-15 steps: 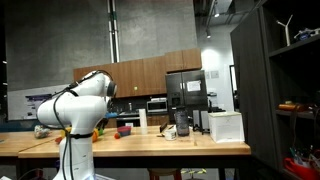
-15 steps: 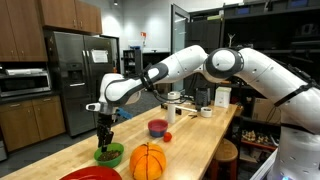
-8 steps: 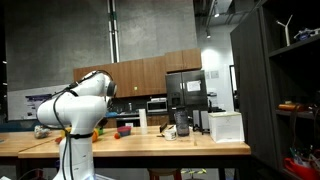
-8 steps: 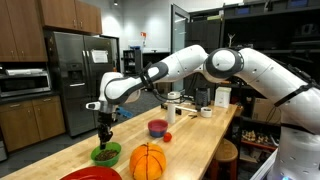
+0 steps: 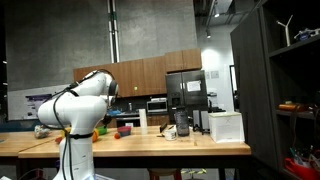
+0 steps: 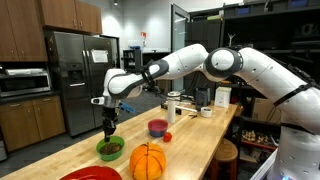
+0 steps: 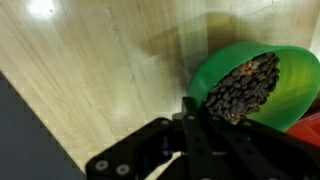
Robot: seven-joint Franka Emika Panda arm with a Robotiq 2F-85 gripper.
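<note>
Green bowl (image 6: 112, 154) stands directly under the pincer (image 6: 108, 131), on the wooden counter (image 6: 200, 140) near its front end. We record the pincer as pressed together: in the wrist view its two fingers meet at a point (image 7: 190, 104) just at the near rim of the bowl (image 7: 295, 62), and the thin bowl wall is most likely pinched between them. In an exterior view the fingertips are at the bowl's rim; whether they touch the contents we cannot tell.

The bowl is partly filled with dark brown grains (image 7: 243, 88), loose and heaped.

We judge the bowl to be thin moulded plastic: light, fairly stiff, smooth and likely slippery at the wall. The filling adds some weight and will shift or spill if the bowl tips. The best hold, in our view, is across the rim, one finger inside and one outside, at a spot free of grains, with the bowl kept level.

Outward from the bowl we note an orange ball (image 6: 148, 161) just beside it, a red object (image 6: 85, 175) at the counter's near corner, and a purple bowl (image 6: 158, 128) further along, with the bare counter (image 7: 90, 70) on the other side
</note>
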